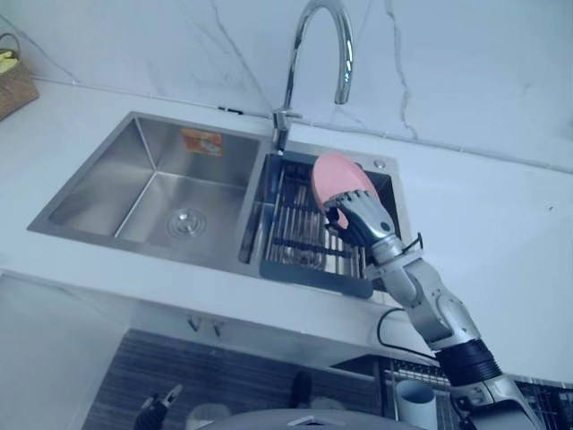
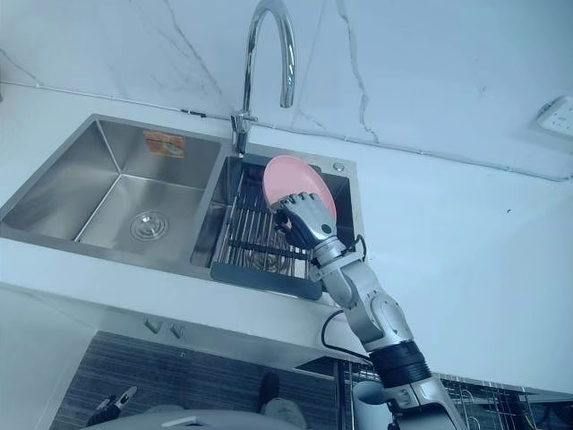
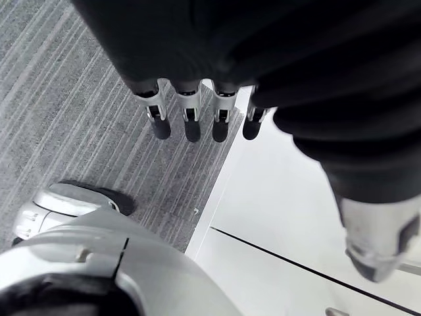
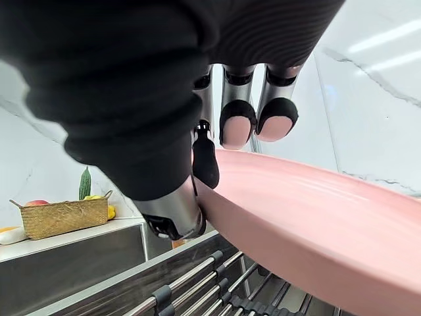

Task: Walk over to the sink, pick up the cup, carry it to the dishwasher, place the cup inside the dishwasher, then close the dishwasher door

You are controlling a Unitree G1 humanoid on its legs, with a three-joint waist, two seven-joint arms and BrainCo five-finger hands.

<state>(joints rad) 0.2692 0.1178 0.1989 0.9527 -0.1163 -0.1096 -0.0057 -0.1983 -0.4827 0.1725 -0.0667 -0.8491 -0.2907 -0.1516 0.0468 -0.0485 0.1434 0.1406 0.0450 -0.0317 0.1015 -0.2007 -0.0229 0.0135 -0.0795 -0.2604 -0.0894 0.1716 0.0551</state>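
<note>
The right robot hand (image 1: 358, 219) grips a pink plate (image 1: 338, 175) over the right-hand bowl of a stainless steel sink (image 1: 116, 170). Its dark-tipped fingers (image 4: 238, 125) curl over the smooth, round rim and the thumb (image 4: 205, 161) presses the opposite face. The plate stands on edge, tilted, above a dark drain rack (image 1: 291, 228) of parallel metal bars that fills that bowl. Whether the plate's lower edge touches the bars cannot be told.

The sink's left bowl is a brushed, square-cornered basin with a round drain (image 1: 186, 221) and an orange sticker (image 1: 202, 141) on its back wall. A chrome gooseneck faucet (image 1: 288, 85) arches up behind the divider, just behind the plate. The sink is set into a white desk (image 1: 492, 233) against a grey-veined marble wall (image 1: 466, 72). A woven basket (image 1: 13, 90) sits on the desk well to the left of the sink.

Below the desk edge, right of the sink, a pale cup (image 1: 416, 403) stands in a wire rack (image 1: 407, 369).

The left robot hand (image 3: 197, 46) hangs with straight, relaxed fingers, holding nothing, over grey striped flooring (image 3: 79, 118) beside a white cabinet front (image 3: 283, 197).
</note>
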